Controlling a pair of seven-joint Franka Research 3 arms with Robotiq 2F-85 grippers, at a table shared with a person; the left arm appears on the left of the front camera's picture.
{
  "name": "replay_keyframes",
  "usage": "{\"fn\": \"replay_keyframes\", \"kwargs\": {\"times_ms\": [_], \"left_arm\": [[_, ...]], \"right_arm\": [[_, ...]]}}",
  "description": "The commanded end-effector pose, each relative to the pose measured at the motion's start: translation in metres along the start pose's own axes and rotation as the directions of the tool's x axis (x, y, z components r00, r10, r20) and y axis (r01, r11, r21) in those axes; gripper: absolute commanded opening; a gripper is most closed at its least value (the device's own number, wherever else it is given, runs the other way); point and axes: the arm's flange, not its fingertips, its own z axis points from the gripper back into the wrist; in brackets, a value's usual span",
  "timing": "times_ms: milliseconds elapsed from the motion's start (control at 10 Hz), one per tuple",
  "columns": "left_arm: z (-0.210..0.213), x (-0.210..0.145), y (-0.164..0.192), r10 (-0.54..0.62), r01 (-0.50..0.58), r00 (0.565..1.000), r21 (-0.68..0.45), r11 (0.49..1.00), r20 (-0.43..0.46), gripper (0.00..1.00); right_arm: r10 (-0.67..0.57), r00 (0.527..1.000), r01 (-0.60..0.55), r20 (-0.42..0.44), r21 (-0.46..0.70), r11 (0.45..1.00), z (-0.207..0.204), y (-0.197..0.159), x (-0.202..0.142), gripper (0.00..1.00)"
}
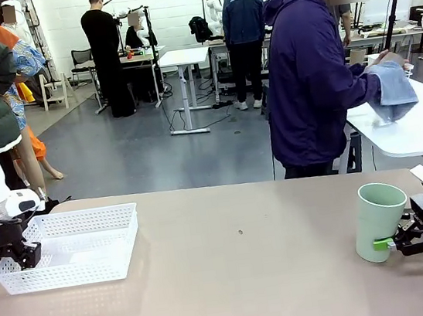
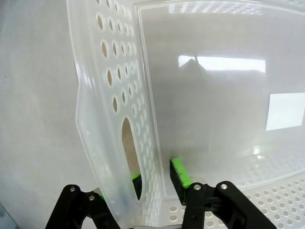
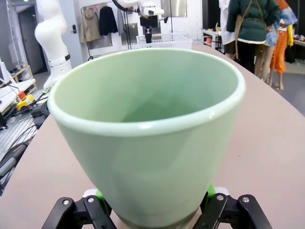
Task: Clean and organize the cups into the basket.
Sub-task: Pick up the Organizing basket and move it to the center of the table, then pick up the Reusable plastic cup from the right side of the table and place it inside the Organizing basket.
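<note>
Barely begun: mint cup (image 1: 381, 217) gripped, basket (image 1: 70, 271) empty.
Upright near the right end of the table (image 1: 243, 278), the cup is pinched low by the base between the right gripper's (image 1: 387, 245) fingers. The white basket sits well apart at the left. The left gripper's (image 2: 156, 180) fingers straddle its end wall; whether they clamp it I cannot tell. Carrying the cup across and setting it in the basket looks still to do.

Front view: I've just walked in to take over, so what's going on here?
The right claw grips the pale mint green tumbler low down, upright at the right of the tan table. The left claw straddles an end wall of the empty white perforated plastic basket; whether it clamps is unclear. Behind the table a person in a purple jacket holds a blue cloth.
</note>
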Motion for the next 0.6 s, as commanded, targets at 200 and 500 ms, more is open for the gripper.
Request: {"fn": "replay_keyframes", "kwargs": {"times_ms": [200, 500], "left_arm": [[-0.0221, -0.0074, -0.0065, -0.016, 0.016, 1.000, -0.011, 1.000, -0.019, 0.62], [-0.0209, -0.0112, -0.0056, -0.004, 0.005, 0.999, 0.015, 1.000, -0.041, 0.62]], "right_arm": [[-0.026, 1.000, 0.026, -0.017, -0.017, 1.000, -0.0007, -0.0008, -0.0080, 0.00], [-0.033, 0.999, 0.032, -0.019, -0.021, 0.999, 0.0000, -0.0011, -0.0083, 0.23]]}}
